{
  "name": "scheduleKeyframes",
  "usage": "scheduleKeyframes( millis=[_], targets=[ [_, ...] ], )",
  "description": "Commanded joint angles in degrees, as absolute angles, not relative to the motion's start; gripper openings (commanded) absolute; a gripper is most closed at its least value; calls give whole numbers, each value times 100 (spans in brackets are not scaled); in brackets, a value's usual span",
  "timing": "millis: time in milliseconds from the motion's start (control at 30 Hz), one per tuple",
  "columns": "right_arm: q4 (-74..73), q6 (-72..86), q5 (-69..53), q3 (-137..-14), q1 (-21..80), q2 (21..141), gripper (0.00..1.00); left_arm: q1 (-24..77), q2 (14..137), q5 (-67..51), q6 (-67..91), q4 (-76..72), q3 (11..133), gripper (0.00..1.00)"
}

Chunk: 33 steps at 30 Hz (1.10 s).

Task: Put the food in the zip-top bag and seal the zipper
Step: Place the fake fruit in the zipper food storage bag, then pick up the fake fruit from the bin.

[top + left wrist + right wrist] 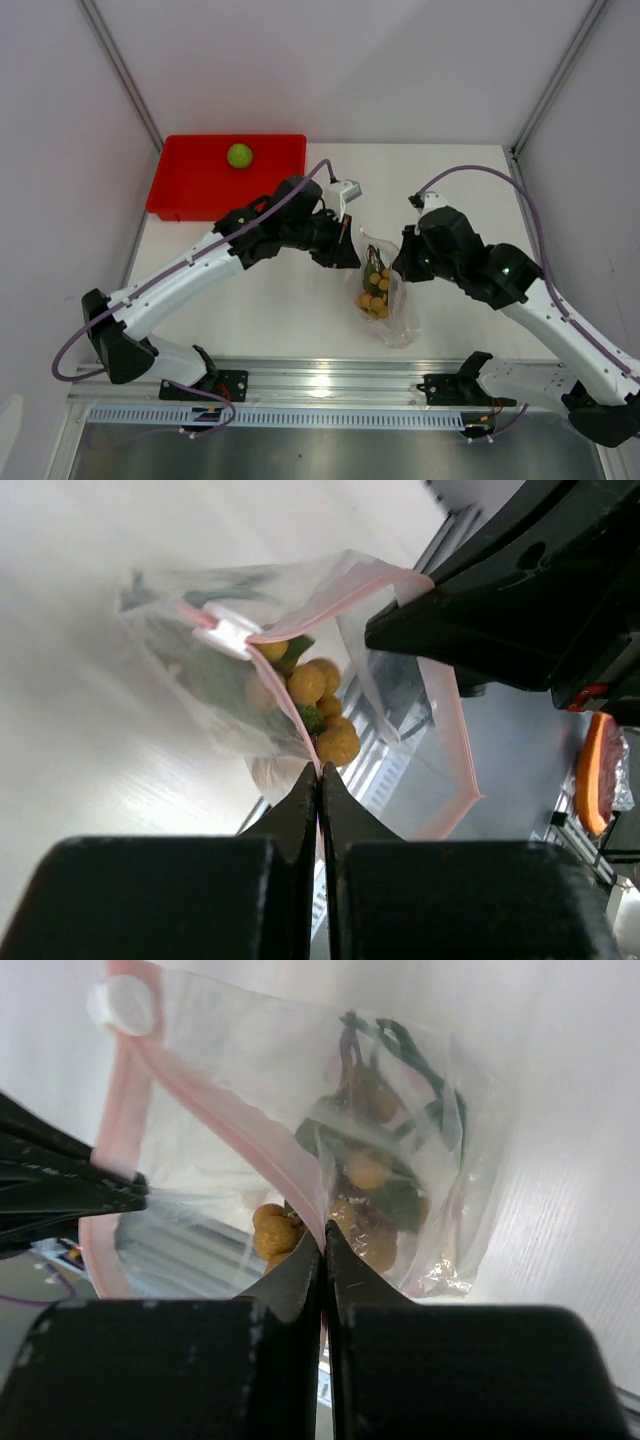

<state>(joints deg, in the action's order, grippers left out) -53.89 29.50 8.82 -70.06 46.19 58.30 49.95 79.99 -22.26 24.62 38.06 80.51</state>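
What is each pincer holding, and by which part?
Both hold the zip-top bag by its mouth: the left pincer is shut on the pink zipper strip, and the right pincer is shut on that strip at another spot.

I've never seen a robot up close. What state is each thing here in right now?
zip-top bag, mouth held open.
zipper, unsealed, lips apart.
tan-brown fruits, inside the bag.
green leaves, inside the bag.
lime-green fruit, in the red tray, not yet bagged.
red tray, holding the lime-green fruit.
left end effector, shut on one zipper lip.
right end effector, shut on the other lip.
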Motion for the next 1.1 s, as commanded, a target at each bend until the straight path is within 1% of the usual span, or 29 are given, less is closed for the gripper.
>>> scheduleKeyframes(
  millis=[0,67,133,233,300,433,633,733,767,800,833,867,900,933,1067],
  targets=[
    [-5396,2742,721,-8014,4632,5616,0,4966,7585,-2434,2558,3603,8744,1],
    [-5405,2795,581,-8365,4676,5512,0,4966,7489,-2513,2584,3569,8745,1],
    [-5344,2830,484,-8394,4676,5397,0,4966,7436,-2514,2575,3525,8587,1],
    [-5133,2786,527,-7956,4553,5212,0,4940,7593,-2329,2461,3560,8403,1],
    [-4940,2637,353,-7350,4203,5247,0,4905,7699,-2294,2434,3481,8237,1],
    [-4659,2452,-88,-6777,3788,5466,0,4781,7814,-2303,2417,3428,8034,1],
    [-4684,2250,-79,-7249,3770,5589,0,4711,7690,-2057,2163,3629,8358,1],
    [-4711,2232,-96,-7426,3753,5651,0,4457,7620,-1776,2066,3630,8499,0],
    [-4694,2241,-114,-7435,3753,5651,0,4343,7603,-1749,2100,3621,8516,2],
    [-4685,2250,-132,-7436,3753,5643,0,4142,7542,-1601,2118,3578,8534,8],
    [-4685,2267,-167,-7418,3753,5643,0,4061,7480,-1460,2118,3516,8508,41],
    [-4685,2276,-176,-7409,3753,5643,0,3974,7419,-1189,2101,3429,8490,67],
    [-4685,2268,-184,-7400,3753,5643,0,3799,7253,-1021,2083,3306,8325,85],
    [-4685,2268,-193,-7383,3762,5643,0,3719,7173,-846,2057,2991,8245,99],
    [-4650,2276,-289,-7252,3744,5643,0,3165,7093,-10,2118,2638,8051,100]
  ],
)
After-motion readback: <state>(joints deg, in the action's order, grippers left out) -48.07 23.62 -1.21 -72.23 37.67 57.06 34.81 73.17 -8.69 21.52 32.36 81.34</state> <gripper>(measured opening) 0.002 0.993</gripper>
